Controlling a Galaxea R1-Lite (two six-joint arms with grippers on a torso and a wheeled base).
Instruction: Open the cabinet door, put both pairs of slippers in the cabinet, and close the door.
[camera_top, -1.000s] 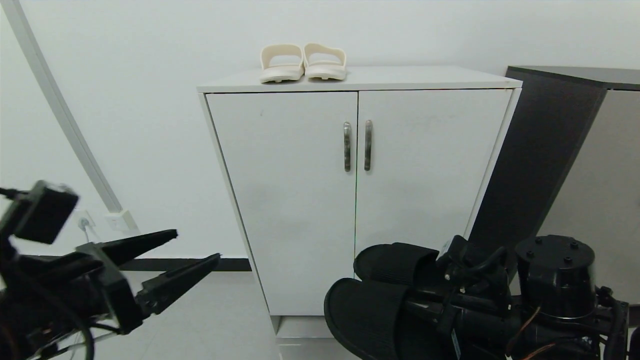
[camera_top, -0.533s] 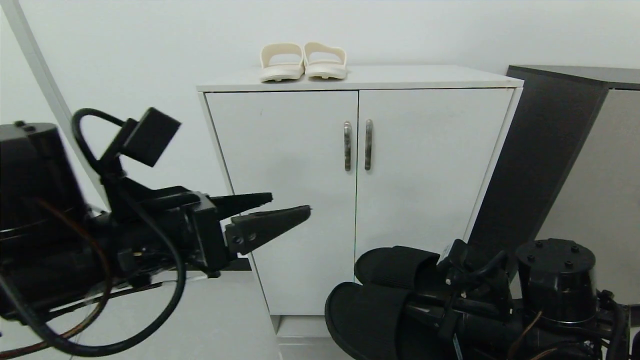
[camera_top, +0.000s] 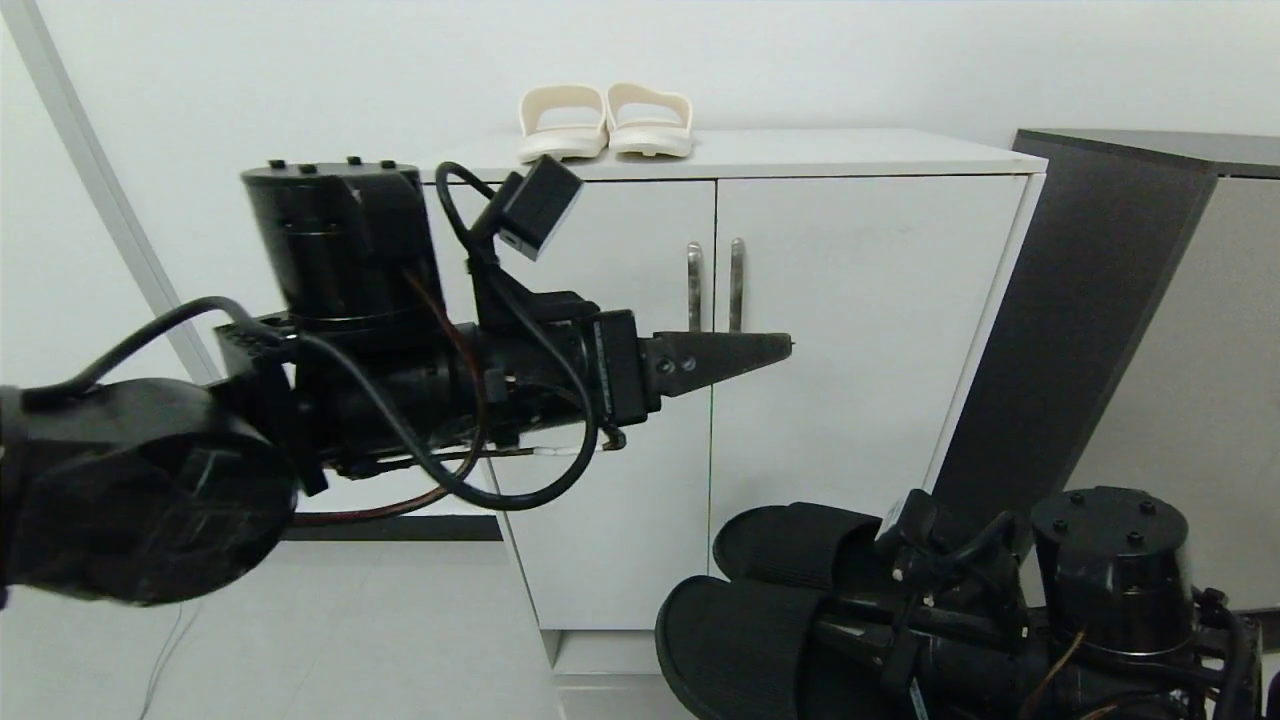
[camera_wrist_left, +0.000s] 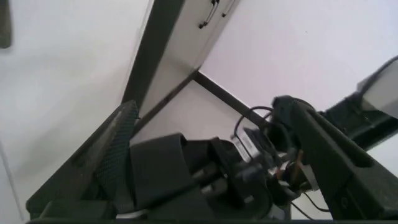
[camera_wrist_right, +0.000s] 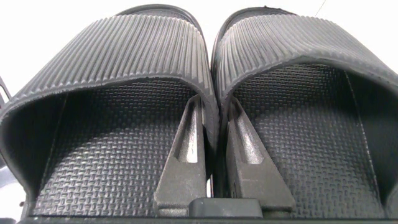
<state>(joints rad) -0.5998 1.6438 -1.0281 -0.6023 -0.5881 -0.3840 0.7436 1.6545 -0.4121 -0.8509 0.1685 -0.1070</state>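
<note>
The white cabinet (camera_top: 860, 330) has both doors shut, its two metal handles (camera_top: 715, 285) side by side at the middle. A cream pair of slippers (camera_top: 605, 122) rests on its top. My left gripper (camera_top: 770, 348) (camera_wrist_left: 205, 102) hangs level in front of the doors, its tips just below the handles; the left wrist view shows its fingers apart, holding nothing. Low on the right, my right gripper (camera_wrist_right: 214, 106) is shut on the black pair of slippers (camera_top: 780, 590) (camera_wrist_right: 149, 93), one finger inside each slipper, pinching their inner walls together.
A tall dark cabinet (camera_top: 1100, 330) stands right against the white cabinet's right side. A grey strip (camera_top: 90, 170) runs slantwise down the white wall on the left. Bare grey floor (camera_top: 400, 640) lies in front of the cabinet.
My left arm has risen from low on the left and swung right, bringing its gripper in front of the door handles. The right arm with the black slippers has barely moved.
</note>
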